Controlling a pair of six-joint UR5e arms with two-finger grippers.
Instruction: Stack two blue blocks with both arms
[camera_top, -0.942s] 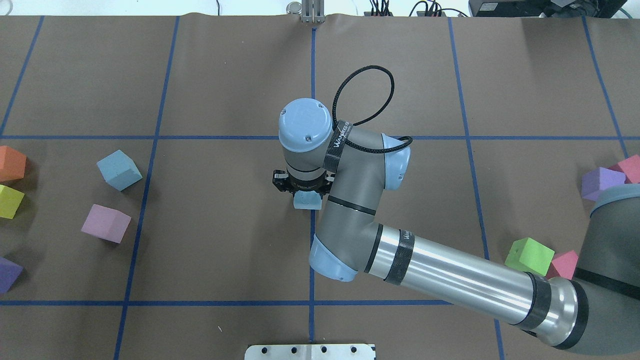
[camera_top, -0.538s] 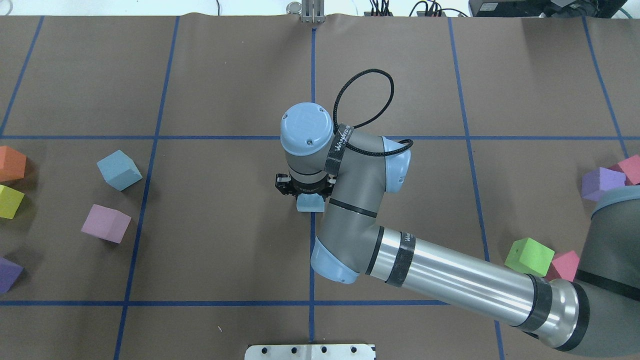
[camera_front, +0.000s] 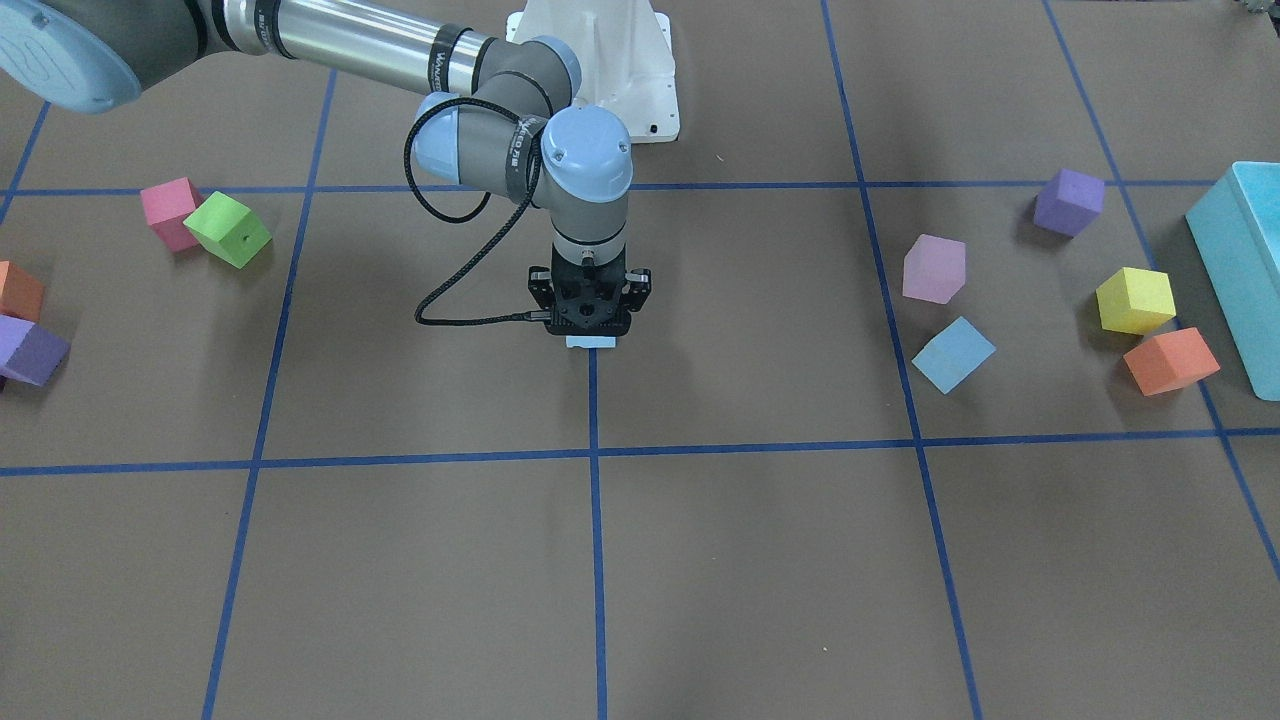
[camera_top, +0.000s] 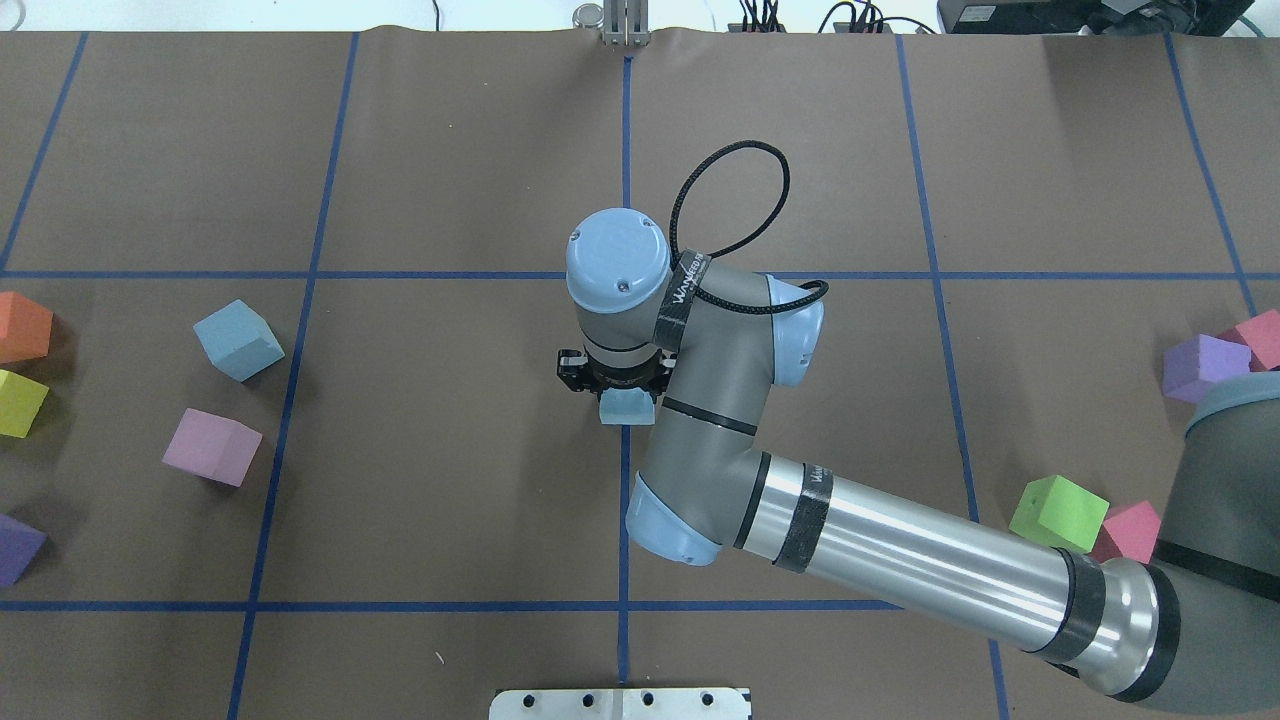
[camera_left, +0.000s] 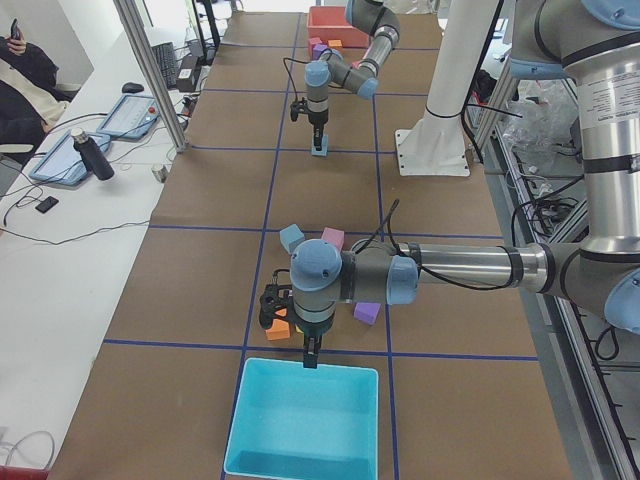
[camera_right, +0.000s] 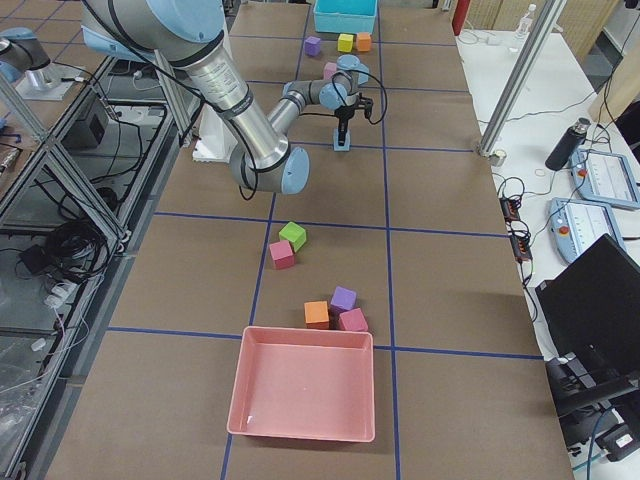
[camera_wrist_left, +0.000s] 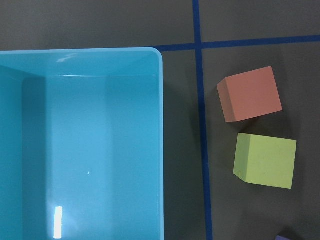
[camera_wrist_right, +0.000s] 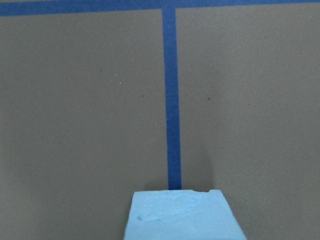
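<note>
My right gripper (camera_top: 615, 385) points straight down at the table's centre, on the blue centre line. It is shut on one sky-blue block (camera_top: 627, 408), which also shows in the front view (camera_front: 590, 342) and, dented, at the bottom of the right wrist view (camera_wrist_right: 182, 215). Whether the block touches the table I cannot tell. The other sky-blue block (camera_top: 238, 340) lies free on the left side, near a lilac cube (camera_top: 212, 446). My left gripper (camera_left: 310, 362) hangs over the rim of the turquoise box (camera_left: 300, 420); I cannot tell whether it is open or shut.
Orange (camera_top: 20, 327), yellow (camera_top: 18, 402) and purple (camera_top: 15, 548) cubes lie at the left edge. Green (camera_top: 1058, 512), pink (camera_top: 1128, 530) and purple (camera_top: 1205, 365) cubes lie on the right. A pink tray (camera_right: 305, 395) stands at the right end.
My right gripper, with the blue block in it, has shifted slightly to the right and toward the robot. The other cubes have not moved.
</note>
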